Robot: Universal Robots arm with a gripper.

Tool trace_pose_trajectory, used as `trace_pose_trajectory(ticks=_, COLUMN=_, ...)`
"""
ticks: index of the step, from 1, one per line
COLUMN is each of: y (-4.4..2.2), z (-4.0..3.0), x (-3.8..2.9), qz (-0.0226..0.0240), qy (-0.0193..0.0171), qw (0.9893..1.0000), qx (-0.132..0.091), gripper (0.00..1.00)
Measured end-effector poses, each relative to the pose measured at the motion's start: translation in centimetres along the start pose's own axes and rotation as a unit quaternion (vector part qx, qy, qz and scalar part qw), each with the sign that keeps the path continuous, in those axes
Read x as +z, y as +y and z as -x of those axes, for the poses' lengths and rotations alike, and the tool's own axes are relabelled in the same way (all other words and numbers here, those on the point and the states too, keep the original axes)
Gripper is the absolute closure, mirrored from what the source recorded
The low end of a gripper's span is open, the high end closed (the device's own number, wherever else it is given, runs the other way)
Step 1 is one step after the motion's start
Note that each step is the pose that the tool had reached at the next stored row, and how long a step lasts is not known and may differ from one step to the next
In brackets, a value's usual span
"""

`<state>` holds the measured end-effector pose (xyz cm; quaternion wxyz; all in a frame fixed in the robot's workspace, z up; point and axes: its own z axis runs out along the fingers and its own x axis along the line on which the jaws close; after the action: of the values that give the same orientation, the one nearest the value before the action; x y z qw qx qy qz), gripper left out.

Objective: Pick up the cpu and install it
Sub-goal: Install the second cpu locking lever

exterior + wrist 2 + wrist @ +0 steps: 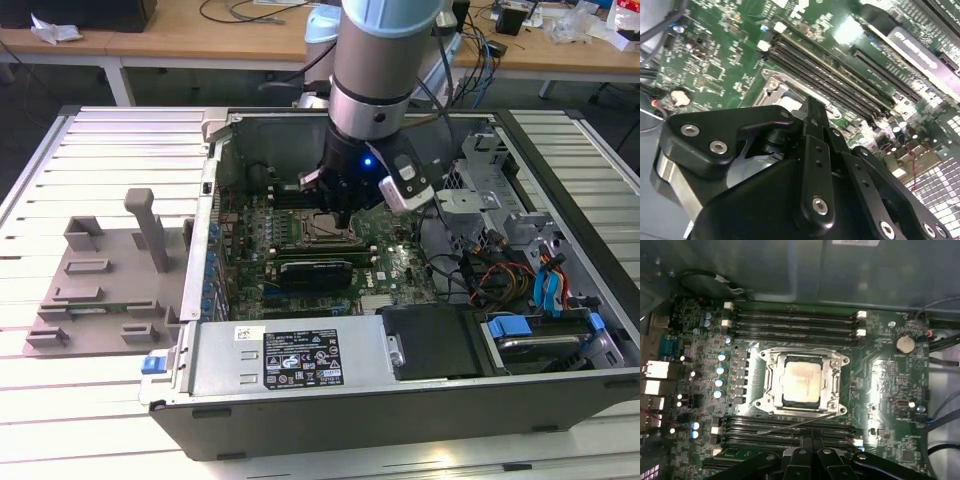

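Observation:
The cpu [801,384], a pale silver square, lies flat inside the metal socket frame [832,382] on the green motherboard [890,390], seen in the first wrist view. My gripper [336,208] hangs low over that socket in the exterior view. In the second wrist view its black fingers [812,125] stand together, shut on nothing, with their tips just above the socket frame [775,80]. The gripper's black links [812,457] edge into the first wrist view, beside the socket.
The open computer case [400,400] has walls all round the board. Memory slots [795,320] flank the socket, and a long black block [315,270] lies just in front of it. Cables and drive bays [520,280] crowd the exterior view's right. A grey tray [100,290] sits outside the case.

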<state>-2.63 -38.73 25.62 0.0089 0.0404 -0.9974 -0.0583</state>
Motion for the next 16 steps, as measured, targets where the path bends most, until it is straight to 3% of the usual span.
trace_pose_trajectory(ticks=2, y=-0.42, z=-0.92, x=0.32, qz=0.0037, qy=-0.0003, qw=1.0, qx=0.0, gripper=0.89)
trace_pose_trajectory(ticks=6, y=-0.45, z=-2.72, x=1.18, qz=0.0091, qy=-0.0007, qw=1.0, qx=0.0, gripper=0.89)
trace_pose_trajectory(ticks=10, y=-0.57, z=-3.08, x=2.53, qz=0.0102, qy=-0.0008, qw=0.9999, qx=0.0, gripper=0.89)
trace_pose_trajectory(ticks=12, y=-0.75, z=-3.37, x=4.26, qz=0.0101, qy=-0.0008, qw=0.9999, qx=0.0, gripper=0.89)
trace_pose_trajectory(ticks=13, y=-0.78, z=-3.53, x=4.75, qz=0.0101, qy=-0.0008, qw=0.9999, qx=0.0, gripper=0.89)
trace_pose_trajectory(ticks=16, y=-0.8, z=-3.61, x=5.08, qz=0.0101, qy=-0.0008, qw=0.9999, qx=0.0, gripper=0.89)
